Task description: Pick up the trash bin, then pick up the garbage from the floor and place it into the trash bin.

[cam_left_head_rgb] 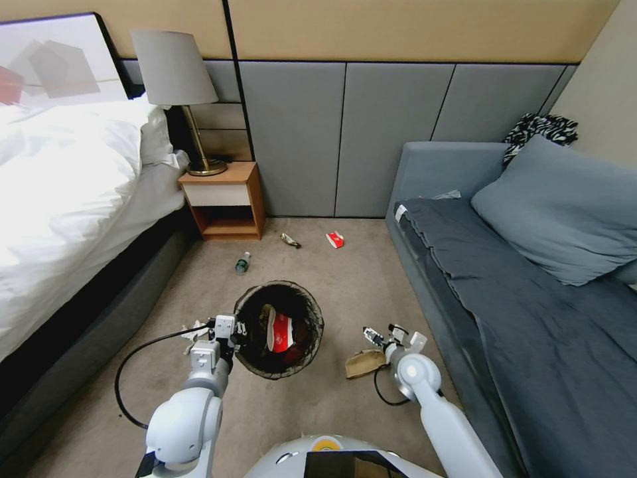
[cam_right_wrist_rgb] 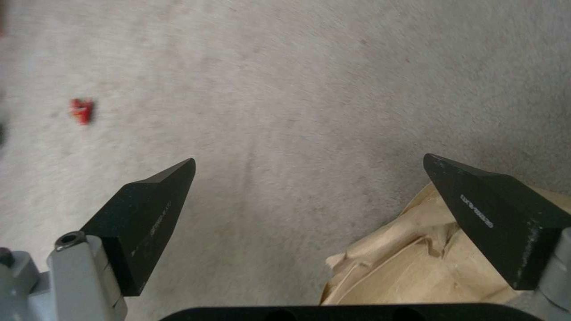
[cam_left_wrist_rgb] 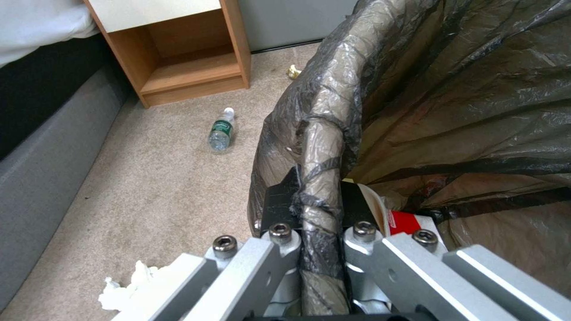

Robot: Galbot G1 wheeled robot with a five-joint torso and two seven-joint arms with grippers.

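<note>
The trash bin (cam_left_head_rgb: 316, 312), lined with a dark bag, stands or hangs low over the carpet in front of me. My left gripper (cam_left_head_rgb: 233, 330) is shut on its near-left rim (cam_left_wrist_rgb: 324, 147), one finger inside and one outside. A red-and-white packet (cam_left_head_rgb: 280, 332) lies inside the bin. To the bin's right my right gripper (cam_left_head_rgb: 383, 330) hovers open over the carpet, beside a crumpled brown paper bag (cam_left_head_rgb: 363, 363); one fingertip (cam_right_wrist_rgb: 488, 209) is over the bag's edge (cam_right_wrist_rgb: 399, 263). More garbage lies farther off: a clear bottle (cam_left_head_rgb: 243, 263), a yellow wrapper (cam_left_head_rgb: 290, 240), a red packet (cam_left_head_rgb: 335, 239) and a white tissue (cam_left_wrist_rgb: 128, 285).
A bed (cam_left_head_rgb: 60, 199) runs along the left and a grey sofa (cam_left_head_rgb: 517, 299) along the right, leaving a carpet strip between them. A wooden nightstand (cam_left_head_rgb: 225, 202) with a lamp (cam_left_head_rgb: 176, 73) stands against the back wall.
</note>
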